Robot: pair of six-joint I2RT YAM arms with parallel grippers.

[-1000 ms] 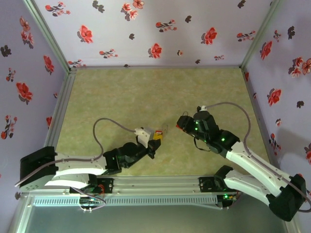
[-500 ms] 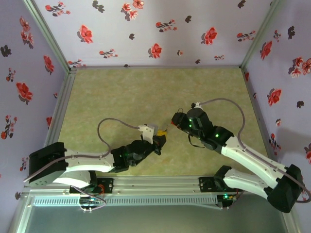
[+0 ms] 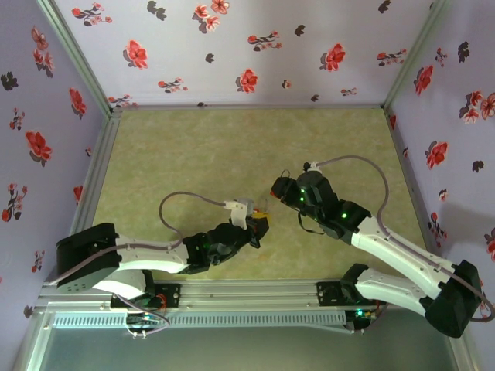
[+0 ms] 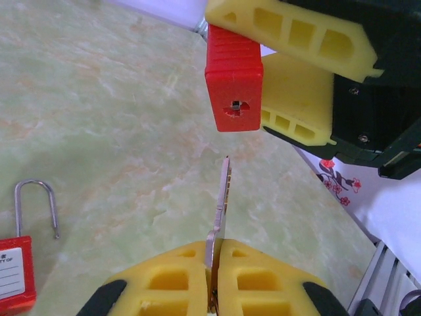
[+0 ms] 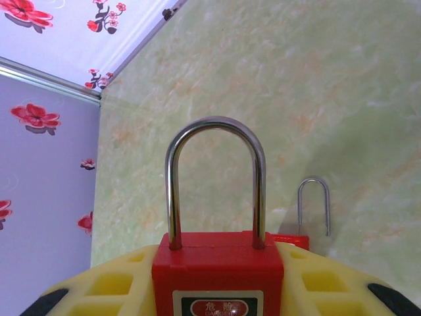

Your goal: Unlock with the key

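My left gripper [image 4: 216, 247] is shut on a silver key [image 4: 223, 194], whose blade points up at the keyhole [image 4: 235, 106] in the bottom of a red padlock [image 4: 233, 72]. The key tip is a short gap below the keyhole, not touching it. My right gripper [image 5: 217, 283] is shut on that padlock [image 5: 217, 280], its steel shackle [image 5: 214, 178] closed and sticking out past the yellow fingers [image 4: 296, 29]. In the top view the left gripper [image 3: 259, 226] and right gripper [image 3: 278, 188] face each other near mid-table.
A second red padlock [image 4: 12, 273] with a thin shackle [image 4: 36, 204] lies flat on the green table [image 3: 201, 147]; in the right wrist view this second padlock [image 5: 294, 239] lies just behind the held one. Floral walls [image 3: 232, 46] enclose the table on three sides.
The left arm has carried the key right and forward toward the right gripper. The right gripper has shifted a little left with the padlock. Both grips are unchanged.
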